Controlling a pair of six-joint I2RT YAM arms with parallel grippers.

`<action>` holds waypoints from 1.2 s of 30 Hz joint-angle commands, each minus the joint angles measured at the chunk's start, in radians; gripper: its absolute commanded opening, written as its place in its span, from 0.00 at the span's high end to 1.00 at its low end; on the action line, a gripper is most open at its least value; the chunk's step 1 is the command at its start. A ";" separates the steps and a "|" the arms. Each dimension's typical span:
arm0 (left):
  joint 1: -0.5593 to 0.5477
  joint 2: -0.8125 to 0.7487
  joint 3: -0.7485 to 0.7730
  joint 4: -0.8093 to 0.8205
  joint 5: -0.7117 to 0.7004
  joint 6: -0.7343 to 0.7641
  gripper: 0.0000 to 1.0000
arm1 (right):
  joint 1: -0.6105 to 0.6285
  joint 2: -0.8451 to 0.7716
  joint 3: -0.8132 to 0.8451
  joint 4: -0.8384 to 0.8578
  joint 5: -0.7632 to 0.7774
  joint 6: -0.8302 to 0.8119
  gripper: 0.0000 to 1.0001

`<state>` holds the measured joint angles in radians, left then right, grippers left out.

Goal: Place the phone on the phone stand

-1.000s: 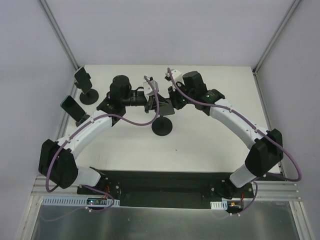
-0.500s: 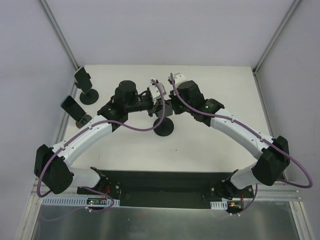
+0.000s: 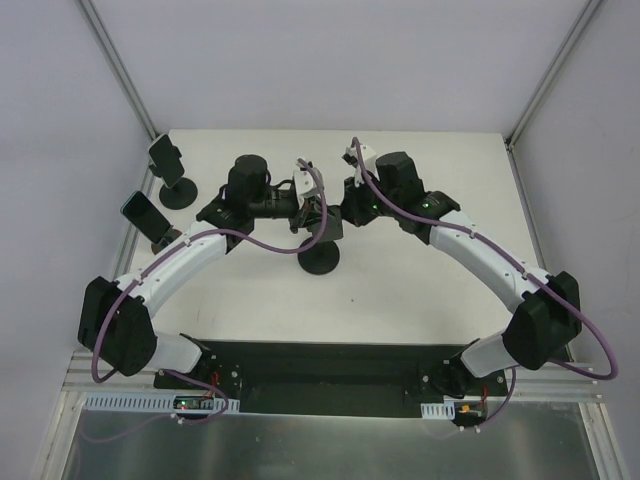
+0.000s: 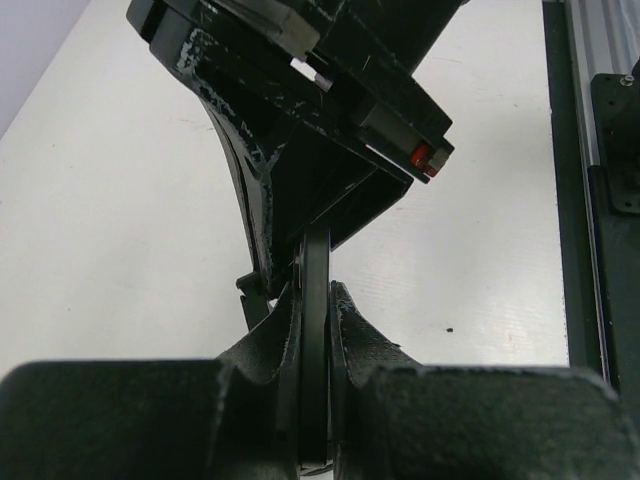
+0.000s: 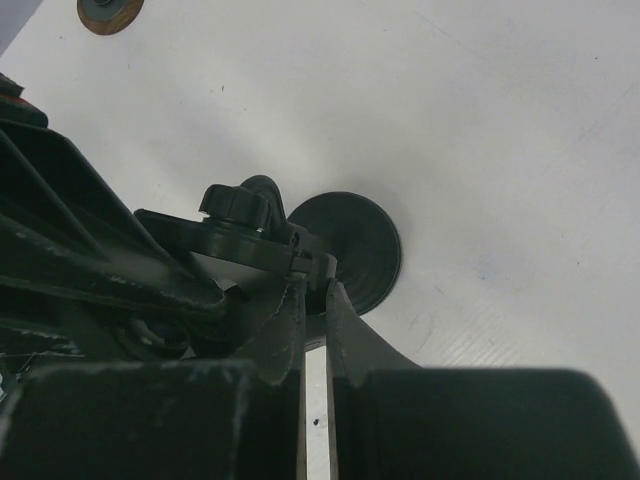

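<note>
Left gripper (image 4: 315, 300): clamps tight on a thin dark slab, the phone (image 4: 315, 370), seen edge-on and upright between the two fingers (image 4: 265, 345). Right gripper (image 5: 315, 288): stands closed, with only a thin line of light between its fingers (image 5: 355, 345); touches with the tips the edge of a dark plate (image 5: 255, 255) under a ribbed knob (image 5: 235, 208). Cannot tell if pinching this plate or only pressing against it.

At near edge of table (image 3: 430, 290): black rail (image 3: 320, 372), carrying left arm (image 3: 180, 265) and right arm (image 3: 480, 250), both bent inward toward the middle.

Farther in, about the middle of table: phone stand (image 3: 320, 258), with round black base (image 5: 360, 240) flat on the white surface. Just beyond this base and higher: both grippers tip to tip, one from the left, one from the right, with the phone between them, over the stand. Covers the head of the stand in the top view, so cannot tell if seated in the cradle or only held next to it.

At far left edge: nearer side stand (image 3: 147, 218) and, behind it, farther side stand (image 3: 178, 193), each with a dark slab on top, well apart from the grippers. In the right wrist view, at the far corner: round base of a side stand, on the table surface.
</note>
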<state>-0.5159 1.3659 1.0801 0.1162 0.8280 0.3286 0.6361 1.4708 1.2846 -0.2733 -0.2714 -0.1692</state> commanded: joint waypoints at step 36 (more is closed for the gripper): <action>-0.181 -0.080 -0.140 0.249 -0.982 -0.313 1.00 | 0.360 -0.434 -0.316 0.109 0.778 0.420 0.26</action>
<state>-0.7071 1.3842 0.9703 0.3676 -0.3283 0.0334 1.1339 1.1664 1.0592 -0.2272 0.6899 0.3920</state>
